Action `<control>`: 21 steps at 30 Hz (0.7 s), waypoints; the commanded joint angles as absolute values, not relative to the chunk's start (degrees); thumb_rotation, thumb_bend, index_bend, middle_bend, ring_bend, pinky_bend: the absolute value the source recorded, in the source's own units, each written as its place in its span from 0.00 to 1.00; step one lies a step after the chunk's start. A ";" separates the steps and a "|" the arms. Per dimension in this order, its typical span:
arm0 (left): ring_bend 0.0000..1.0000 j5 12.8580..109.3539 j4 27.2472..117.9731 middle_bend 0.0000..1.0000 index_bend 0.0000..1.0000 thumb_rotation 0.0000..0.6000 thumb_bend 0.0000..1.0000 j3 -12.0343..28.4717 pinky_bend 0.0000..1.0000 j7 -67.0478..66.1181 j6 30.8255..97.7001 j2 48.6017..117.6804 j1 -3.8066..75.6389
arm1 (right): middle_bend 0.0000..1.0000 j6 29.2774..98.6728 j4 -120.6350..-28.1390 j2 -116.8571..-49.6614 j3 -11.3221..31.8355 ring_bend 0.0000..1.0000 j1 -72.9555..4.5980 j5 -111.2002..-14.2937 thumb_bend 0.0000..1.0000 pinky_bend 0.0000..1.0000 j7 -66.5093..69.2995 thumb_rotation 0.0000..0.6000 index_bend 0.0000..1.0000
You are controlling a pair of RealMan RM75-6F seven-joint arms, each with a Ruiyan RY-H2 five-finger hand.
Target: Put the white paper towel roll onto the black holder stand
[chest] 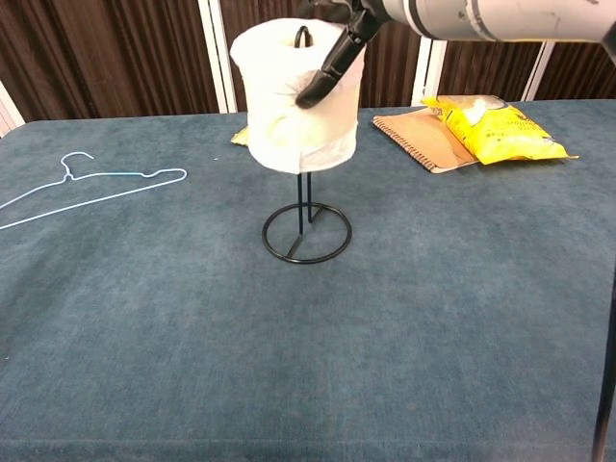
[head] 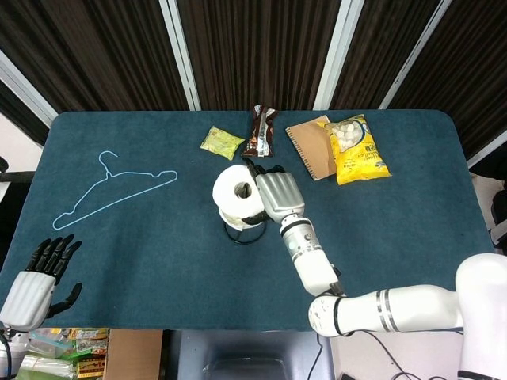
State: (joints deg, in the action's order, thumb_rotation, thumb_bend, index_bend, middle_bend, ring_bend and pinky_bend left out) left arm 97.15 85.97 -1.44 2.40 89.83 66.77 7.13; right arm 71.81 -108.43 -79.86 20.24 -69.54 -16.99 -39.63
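The white paper towel roll (head: 238, 195) (chest: 298, 94) is threaded on the rod of the black holder stand (chest: 307, 234), about halfway down, with the rod's tip showing in its core. My right hand (head: 273, 195) (chest: 337, 50) grips the roll from its right side. The stand's ring base (head: 244, 232) lies on the blue table below the roll. My left hand (head: 36, 283) is open at the table's near left corner, fingers spread, holding nothing.
A light blue wire hanger (head: 111, 190) (chest: 91, 185) lies at the left. Behind the stand are a green snack packet (head: 221, 142), a brown wrapper (head: 261, 131), a tan notebook (head: 310, 147) (chest: 423, 140) and a yellow chip bag (head: 356, 148) (chest: 496, 127).
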 commanded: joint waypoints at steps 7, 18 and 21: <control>0.00 97.43 85.99 0.00 0.00 1.00 0.41 -1.58 0.07 2.33 89.92 66.73 7.08 | 0.05 71.52 -111.03 -76.80 20.01 0.01 -68.12 -17.04 0.28 0.12 -41.09 1.00 0.00; 0.00 97.96 85.78 0.00 0.00 1.00 0.42 -1.69 0.07 3.42 91.19 66.14 6.61 | 0.00 76.59 -127.11 -63.25 11.18 0.00 -56.01 -37.17 0.27 0.01 -38.14 1.00 0.00; 0.00 98.56 85.47 0.00 0.00 1.00 0.42 -1.69 0.07 3.51 92.01 66.29 6.44 | 0.00 81.52 -129.96 -59.00 2.16 0.00 -46.89 -52.97 0.25 0.00 -35.82 1.00 0.00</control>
